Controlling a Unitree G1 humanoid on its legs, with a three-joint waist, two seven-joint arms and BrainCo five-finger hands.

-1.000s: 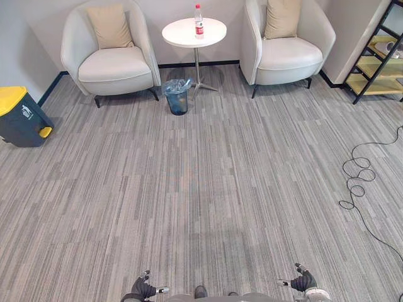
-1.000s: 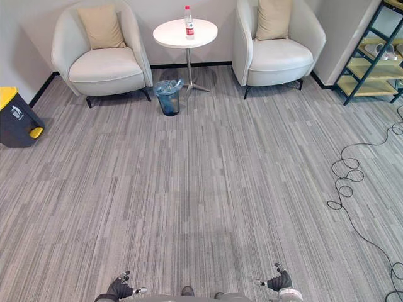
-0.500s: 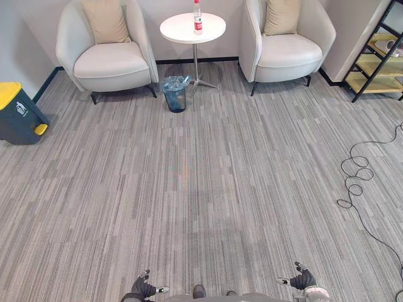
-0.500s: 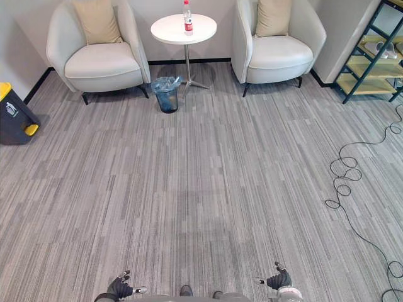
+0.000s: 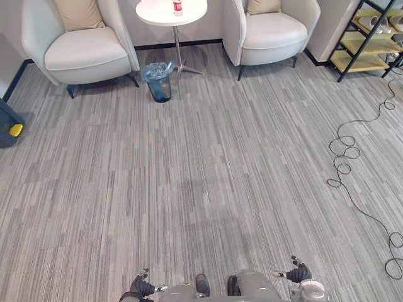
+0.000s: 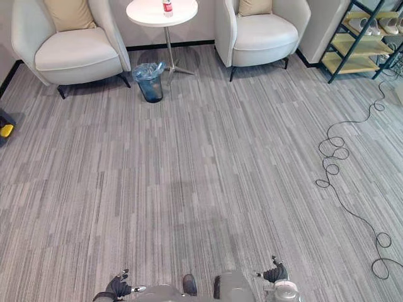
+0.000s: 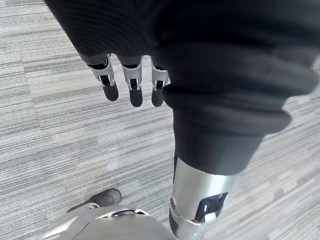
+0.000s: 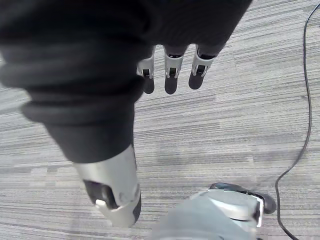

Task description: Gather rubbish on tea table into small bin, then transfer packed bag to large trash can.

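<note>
Left eye view: the bottle (image 5: 177, 6) stands upright on the tea table (image 5: 154, 14), far ahead of both hands and more in line with the left hand (image 5: 143, 287) than the right hand (image 5: 297, 274). The small bin (image 5: 157, 82) sits just this side of the table. Red label, print too small to read.

Right eye view: same line-up.

Left wrist view: fingers (image 7: 131, 85) hang loosely straight, holding nothing.

Right wrist view: fingers (image 8: 171, 70) likewise relaxed, empty.
</note>
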